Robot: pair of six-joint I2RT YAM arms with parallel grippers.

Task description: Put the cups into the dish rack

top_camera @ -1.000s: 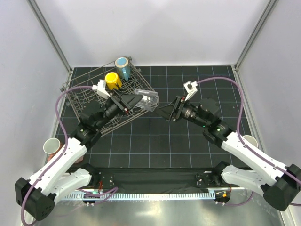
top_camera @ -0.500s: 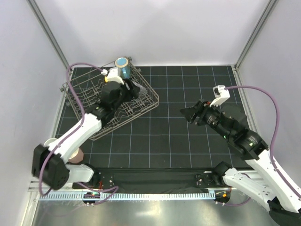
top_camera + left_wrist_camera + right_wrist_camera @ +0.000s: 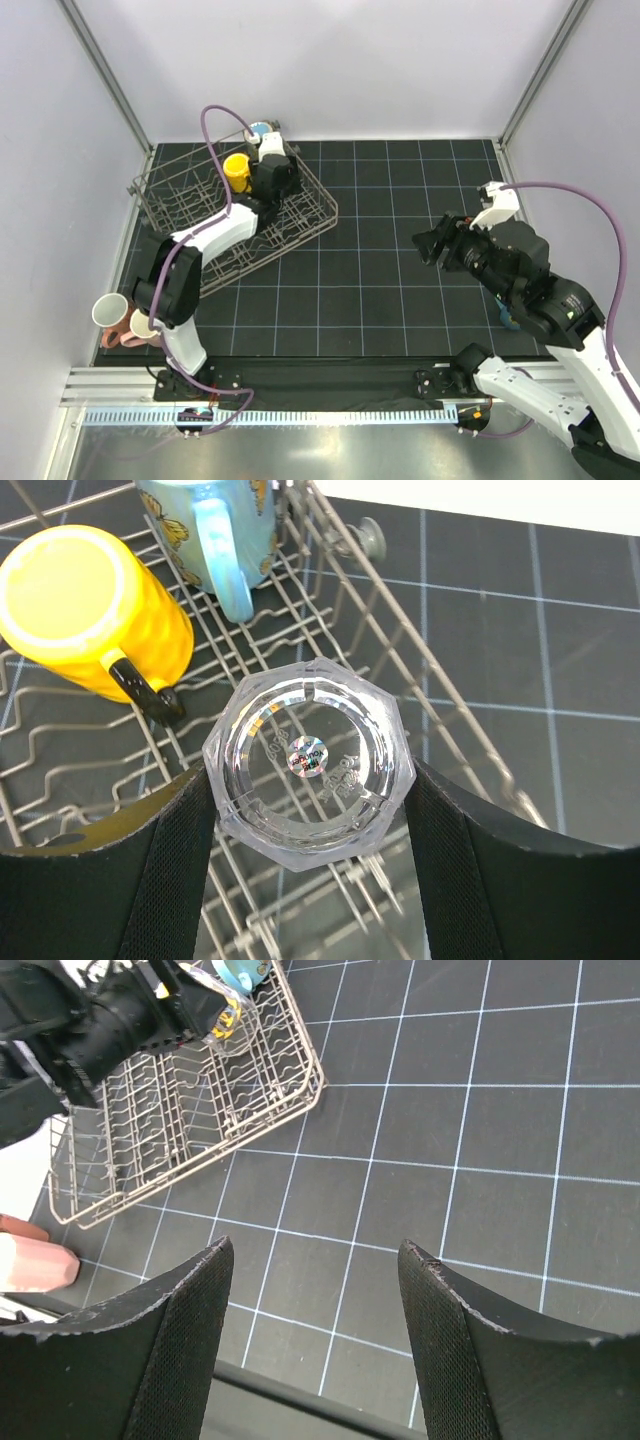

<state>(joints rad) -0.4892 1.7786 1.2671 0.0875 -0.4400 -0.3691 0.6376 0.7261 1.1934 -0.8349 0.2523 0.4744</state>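
- The clear tumbler point(image 3: 308, 763) is at the far-right part of the dish rack point(image 3: 310, 222), its base facing the wrist camera. Your left gripper point(image 3: 272, 178) is clamped on it, one finger on each side. You cannot tell whether it touches the wires.
- The yellow mug point(image 3: 90, 610) lies in the rack at the tumbler's 10 o'clock, and the light blue mug point(image 3: 215, 530) is at 11 o'clock. Tines crowd close beneath.
- Two pink cups point(image 3: 120, 318) sit at the table's 8 o'clock, well apart from the rack.
- Your right gripper point(image 3: 315, 1250) hangs with its fingers spread at 3 o'clock.
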